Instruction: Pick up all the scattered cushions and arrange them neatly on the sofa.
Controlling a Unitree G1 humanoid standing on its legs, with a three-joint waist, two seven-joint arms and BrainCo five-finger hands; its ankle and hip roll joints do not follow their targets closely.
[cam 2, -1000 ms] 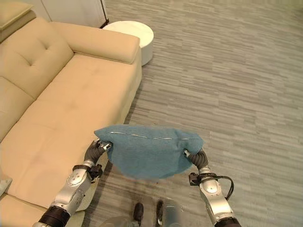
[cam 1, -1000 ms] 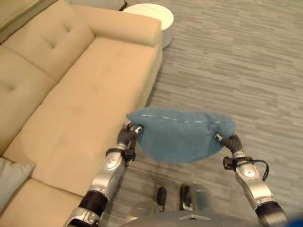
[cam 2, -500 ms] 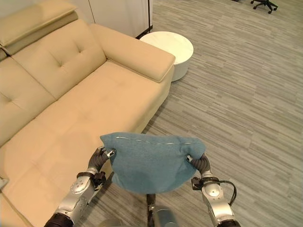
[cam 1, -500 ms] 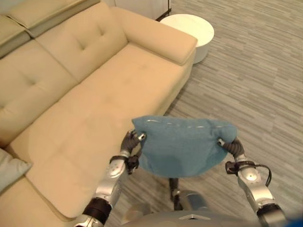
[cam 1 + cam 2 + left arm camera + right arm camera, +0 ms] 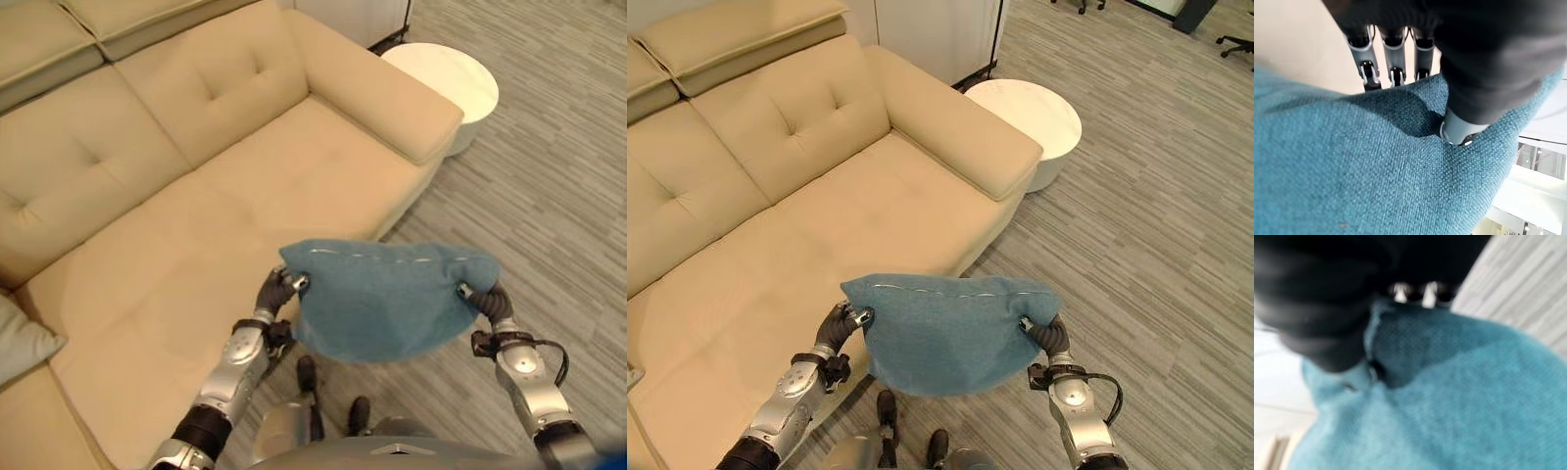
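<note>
Since a second ago my view has swung toward the sofa [image 5: 823, 225]; my left hand [image 5: 277, 291] and right hand [image 5: 480, 299] pinch the blue cushion [image 5: 387, 299] at its corners, off the seat's near edge, ready for placing.

Two silver-grey arms are being shown, each being ringed with black bands near the elbow. The left hand [image 5: 275, 291] and right hand [image 5: 484, 301] are being wrapped in dark ribbed covers, silver dark-tipped fingers [image 5: 1362, 51] being exposed beyond.
</note>
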